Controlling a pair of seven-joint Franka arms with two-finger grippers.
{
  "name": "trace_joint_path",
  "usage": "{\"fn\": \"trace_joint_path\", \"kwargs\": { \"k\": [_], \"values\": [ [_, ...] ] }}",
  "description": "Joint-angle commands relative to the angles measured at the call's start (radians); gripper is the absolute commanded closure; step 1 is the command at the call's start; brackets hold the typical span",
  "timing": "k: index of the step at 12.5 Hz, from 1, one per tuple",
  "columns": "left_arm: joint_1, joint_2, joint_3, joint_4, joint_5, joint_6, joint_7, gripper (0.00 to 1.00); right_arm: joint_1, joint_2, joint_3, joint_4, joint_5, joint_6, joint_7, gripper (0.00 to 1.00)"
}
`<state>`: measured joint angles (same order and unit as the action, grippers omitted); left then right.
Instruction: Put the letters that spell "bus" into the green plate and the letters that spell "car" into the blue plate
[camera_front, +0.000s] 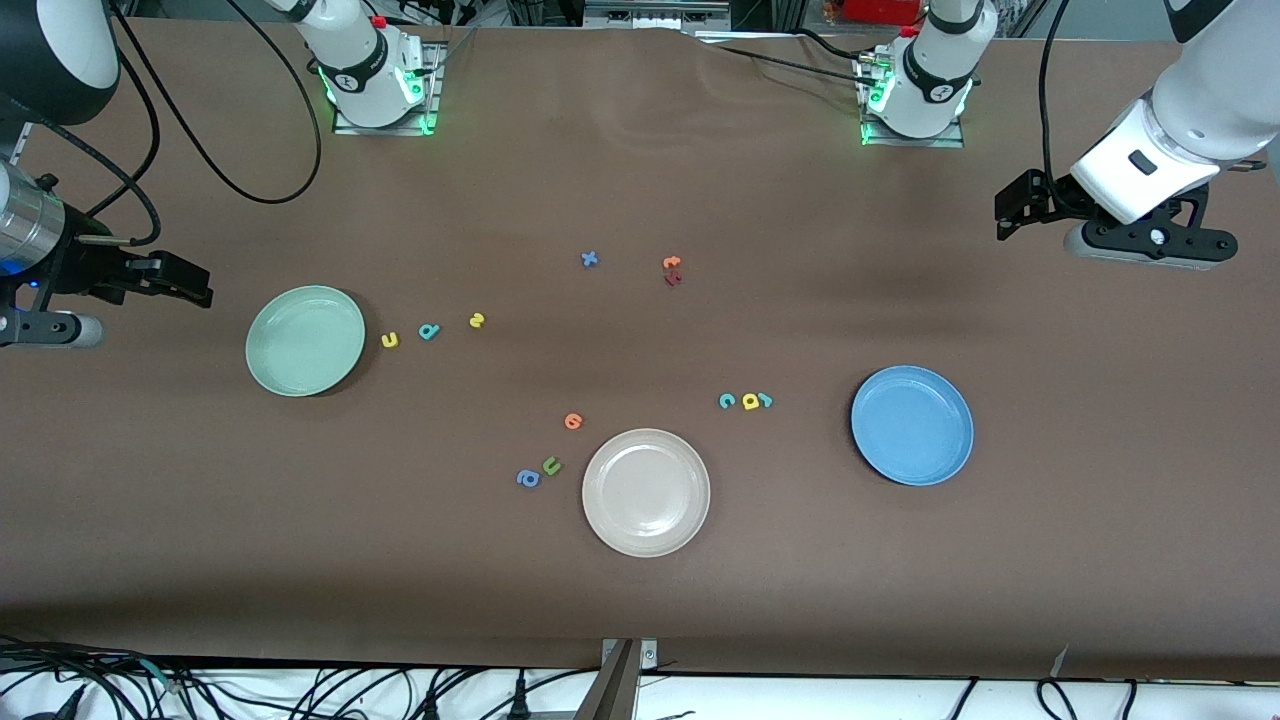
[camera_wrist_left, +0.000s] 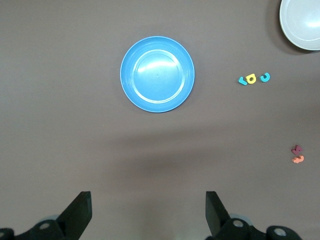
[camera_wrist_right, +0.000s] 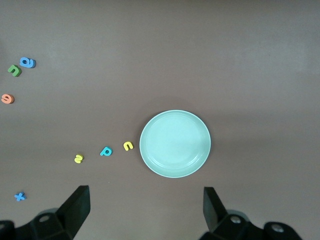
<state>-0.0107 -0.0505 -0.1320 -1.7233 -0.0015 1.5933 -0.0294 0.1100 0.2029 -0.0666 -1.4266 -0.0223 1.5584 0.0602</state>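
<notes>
While both arms wait raised at the table's ends in the front view, the bus letters lie beside the green plate and the car letters near the blue plate. Left wrist view: the left gripper, jaws spread and empty, hangs over bare table near the blue plate. Right wrist view: the right gripper, likewise spread, hangs by the green plate.

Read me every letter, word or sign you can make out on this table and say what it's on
"u", "b", "s": loose foam letters beside the green plate.
"c", "a", "r": foam letters beside the blue plate.
"a", "u": blue and green foam letters by the beige plate.
"x": blue foam piece.
Orange and dark red pieces: unreadable.
No printed labels.
</notes>
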Motion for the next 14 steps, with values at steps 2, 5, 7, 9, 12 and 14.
{"fn": "trace_joint_path", "kwargs": {
  "k": [2,5,7,9,12,14],
  "values": [
    [-0.003,0.009,-0.001,0.028,-0.003,-0.022,-0.001,0.0,0.005,0.003,-0.001,0.015,0.015,-0.02,0.007,0.0],
    [-0.003,0.009,-0.001,0.028,-0.003,-0.022,-0.001,0.0,0.005,0.003,-0.001,0.015,0.015,-0.02,0.007,0.0],
    [-0.003,0.009,-0.001,0.028,-0.003,-0.022,-0.001,0.0,0.005,0.003,-0.001,0.014,0.015,-0.02,0.001,0.0],
    [-0.003,0.009,-0.001,0.028,-0.003,-0.022,-0.001,0.0,0.005,0.003,-0.001,0.014,0.015,-0.02,0.003,0.0],
    [-0.003,0.009,-0.001,0.028,-0.003,-0.021,-0.003,0.0,0.007,0.001,0.013,0.014,0.016,-0.02,0.009,0.0],
    [-0.003,0.009,-0.001,0.028,-0.003,-0.022,-0.003,0.0,0.005,0.001,0.013,0.012,0.016,-0.02,0.009,0.0]
  ]
}}
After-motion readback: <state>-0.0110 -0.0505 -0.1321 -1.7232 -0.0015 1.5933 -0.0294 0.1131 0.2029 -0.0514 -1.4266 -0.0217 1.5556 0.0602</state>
